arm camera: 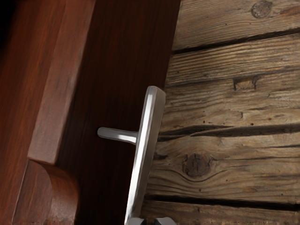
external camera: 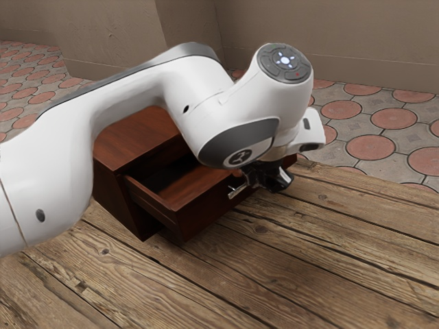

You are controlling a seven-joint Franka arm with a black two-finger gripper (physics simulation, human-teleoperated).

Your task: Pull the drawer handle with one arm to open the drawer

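A dark wooden cabinet (external camera: 134, 140) stands on the plank floor, and its drawer (external camera: 182, 184) is pulled partway out toward the exterior view's right. A silver bar handle (external camera: 237, 189) sticks out from the drawer's front. My black gripper (external camera: 266, 179) sits low over that handle, its fingers near the bar but not yet around it. In the wrist view the handle (arm camera: 146, 150) runs along the dark drawer front (arm camera: 112, 70) on a short post and passes under my hand.
Wooden planks (external camera: 322, 260) lie in front of the drawer. Red round tiles (external camera: 370, 147) cover the ground behind. My white arm (external camera: 137, 116) reaches over the cabinet top. Beige walls (external camera: 343, 27) close the back.
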